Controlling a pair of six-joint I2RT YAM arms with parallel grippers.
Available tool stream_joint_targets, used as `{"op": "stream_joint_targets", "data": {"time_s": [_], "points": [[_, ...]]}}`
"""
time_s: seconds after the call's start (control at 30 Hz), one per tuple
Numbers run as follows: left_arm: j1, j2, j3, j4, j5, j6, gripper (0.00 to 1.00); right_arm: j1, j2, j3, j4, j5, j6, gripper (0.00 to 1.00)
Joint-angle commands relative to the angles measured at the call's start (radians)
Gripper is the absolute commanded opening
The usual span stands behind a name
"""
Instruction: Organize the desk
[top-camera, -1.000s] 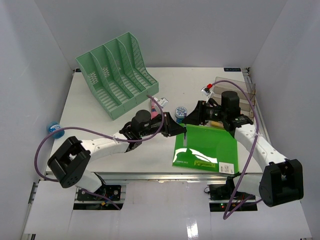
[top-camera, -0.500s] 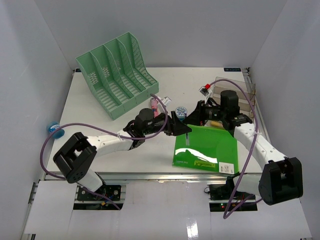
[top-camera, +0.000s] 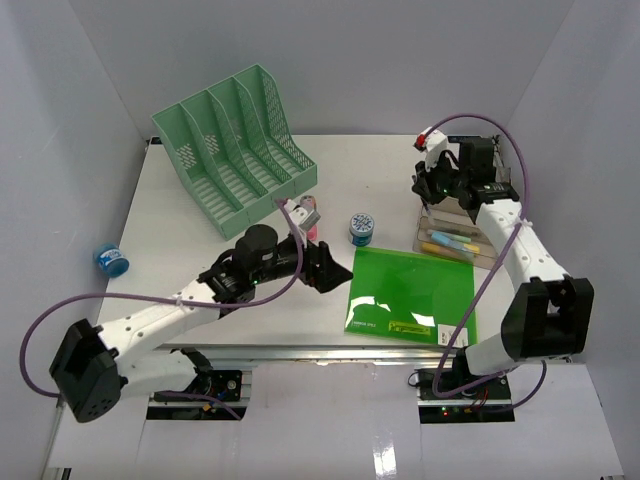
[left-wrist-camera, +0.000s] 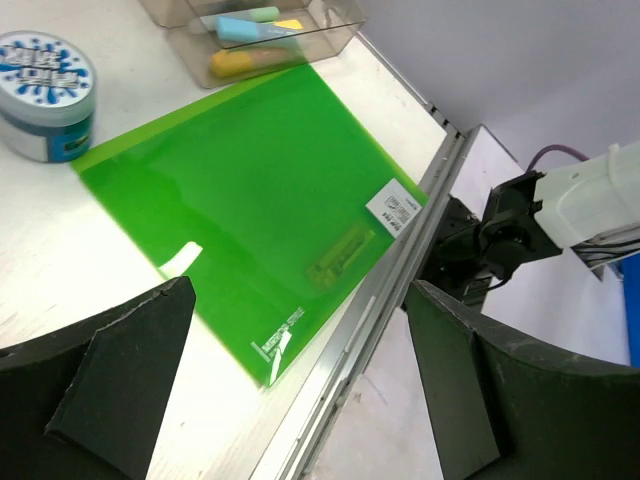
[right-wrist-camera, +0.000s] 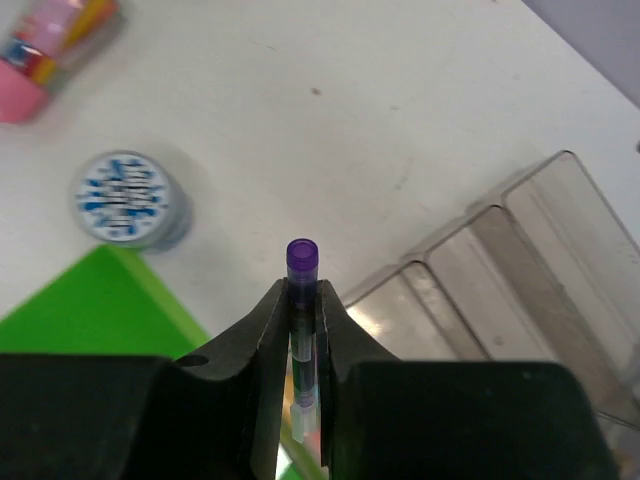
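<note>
The desk (top-camera: 200, 200) fills the white enclosure, and it looks about midway through being tidied. At its right edge a clear tray (right-wrist-camera: 545, 215) already holds a few markers (top-camera: 450, 240). The right gripper (right-wrist-camera: 303, 300) hangs above the tray, its fingers pinched tight on a purple-capped pen (right-wrist-camera: 302, 258) that stands upright between them (probably the next item to go in).

The left gripper (top-camera: 335, 272) hovers over the middle of the desk with its fingers spread wide and nothing between them, just beside the left edge of a green folder (top-camera: 415, 295) lying flat near the front rail.

Several things look unsorted. The folder is not in the green file rack (top-camera: 235, 150) at the far left, whose slots appear empty from above. A round blue tin (top-camera: 361, 227) and a pink packet (top-camera: 308, 222) sit loose between rack and tray. A blue roll (top-camera: 110, 260) lies at the far left, on the desk's edge.
</note>
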Motion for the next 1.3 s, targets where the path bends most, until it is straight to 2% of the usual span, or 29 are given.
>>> {"op": "stream_joint_targets", "data": {"time_s": [0.0,0.23,0.37,0.5,0.57,0.7,1.0,1.1,1.27], "points": [[0.017,-0.11,-0.084,-0.16,-0.085,0.096,0.98,0.0,0.161,0.08,0.075,0.399,-0.26,0.08],[0.024,-0.2,-0.145,-0.21,-0.115,0.112,0.98,-0.021,0.364,0.217,0.098,0.533,-0.398,0.08],[0.024,-0.209,-0.153,-0.206,-0.124,0.111,0.98,-0.038,0.414,0.238,0.124,0.517,-0.453,0.08],[0.024,-0.204,-0.161,-0.203,-0.117,0.1,0.98,-0.041,0.427,0.191,0.122,0.487,-0.528,0.1],[0.024,-0.212,-0.164,-0.211,-0.121,0.09,0.98,-0.05,0.425,0.166,0.122,0.452,-0.541,0.13],[0.024,-0.256,-0.149,-0.265,-0.125,0.043,0.98,-0.075,0.417,0.129,0.096,0.394,-0.55,0.29],[0.024,-0.438,-0.138,-0.373,-0.132,-0.05,0.98,-0.1,0.362,0.107,0.018,0.298,-0.533,0.49],[0.024,-0.498,-0.175,-0.369,-0.125,-0.107,0.98,-0.1,0.303,0.11,-0.037,0.188,-0.508,0.59],[0.024,-0.579,-0.255,-0.322,-0.108,-0.217,0.98,-0.101,0.212,0.141,-0.151,-0.029,-0.481,0.64]]}}
